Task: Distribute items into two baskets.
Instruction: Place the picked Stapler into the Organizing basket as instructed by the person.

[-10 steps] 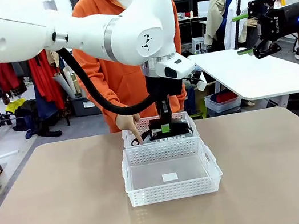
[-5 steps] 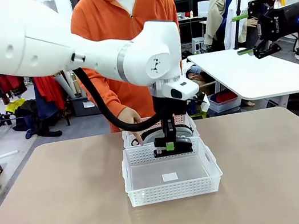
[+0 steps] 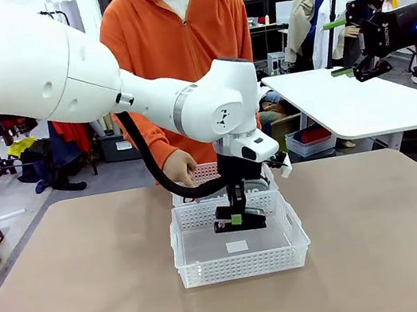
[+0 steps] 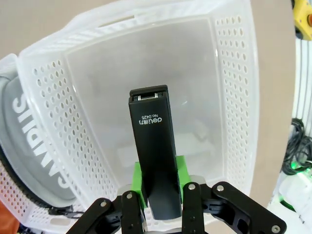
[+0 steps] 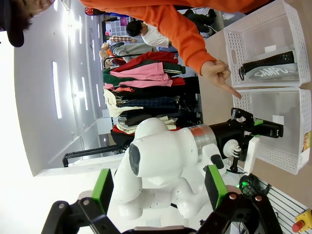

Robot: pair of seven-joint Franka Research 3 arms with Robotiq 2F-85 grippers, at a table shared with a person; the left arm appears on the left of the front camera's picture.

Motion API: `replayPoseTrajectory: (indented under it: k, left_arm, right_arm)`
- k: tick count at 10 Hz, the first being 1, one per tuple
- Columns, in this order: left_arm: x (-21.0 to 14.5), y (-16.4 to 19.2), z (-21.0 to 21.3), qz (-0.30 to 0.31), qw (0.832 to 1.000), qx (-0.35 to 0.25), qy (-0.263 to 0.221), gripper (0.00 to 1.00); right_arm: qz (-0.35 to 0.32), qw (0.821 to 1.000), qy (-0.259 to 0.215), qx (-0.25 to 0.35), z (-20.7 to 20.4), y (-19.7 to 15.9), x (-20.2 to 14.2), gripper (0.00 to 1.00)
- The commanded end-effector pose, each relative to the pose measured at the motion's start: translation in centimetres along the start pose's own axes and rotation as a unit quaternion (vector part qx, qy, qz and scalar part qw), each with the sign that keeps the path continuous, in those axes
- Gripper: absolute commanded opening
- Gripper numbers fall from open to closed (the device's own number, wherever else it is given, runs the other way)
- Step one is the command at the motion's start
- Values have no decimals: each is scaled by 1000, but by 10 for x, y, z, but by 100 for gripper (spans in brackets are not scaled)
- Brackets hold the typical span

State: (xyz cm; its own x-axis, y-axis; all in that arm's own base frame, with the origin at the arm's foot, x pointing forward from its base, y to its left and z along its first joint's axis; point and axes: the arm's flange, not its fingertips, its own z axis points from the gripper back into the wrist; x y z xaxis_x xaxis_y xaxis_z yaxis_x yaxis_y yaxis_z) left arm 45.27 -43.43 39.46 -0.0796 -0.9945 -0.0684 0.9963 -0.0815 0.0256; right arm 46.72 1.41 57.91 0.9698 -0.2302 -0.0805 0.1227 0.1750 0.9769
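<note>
My left gripper [image 3: 239,221] is shut on the small black stapler [image 3: 241,224] and holds it low inside the near translucent-white basket [image 3: 201,272]. In the left wrist view the stapler [image 4: 152,146] stands between the green pads [image 4: 138,184] of my left gripper [image 4: 159,187], above the basket's bare floor [image 4: 204,78]. The grey CAMPUS pouch [image 4: 29,146] lies in the far basket [image 3: 196,176] beside it. My right gripper [image 3: 339,47] hangs open and high at the right; in the right wrist view my right gripper [image 5: 158,187] shows both baskets, the pouch [image 5: 273,70] and the stapler [image 5: 265,129].
A person in an orange hoodie stands at the far side, one hand [image 3: 180,166] just above the far basket's left rim. A white side table [image 3: 353,102] stands at the back right. Bare tan tabletop [image 3: 79,292] lies on both sides of the baskets.
My left gripper has carried the stapler almost straight down into the near basket. The person's hand has lifted back from the far basket.
</note>
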Motion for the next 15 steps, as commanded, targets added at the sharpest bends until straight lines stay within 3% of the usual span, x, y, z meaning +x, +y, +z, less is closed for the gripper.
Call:
replayPoseTrajectory:
  k: [1, 11, 15]
  left_arm:
    - [-2, 2, -8, 15, 1000, 3, -2, 0]
    - [1, 3, -60, 48, 998, -32, 17, 0]
    - [-3, 2, -57, 48, 998, -30, 20, 75]
  right_arm:
    - [-5, 1000, -5, 4, -1, 3, -2, 100]
    - [-5, 1000, -5, 4, -1, 3, -2, 100]
    - [-5, 1000, -5, 4, -1, 3, -2, 100]
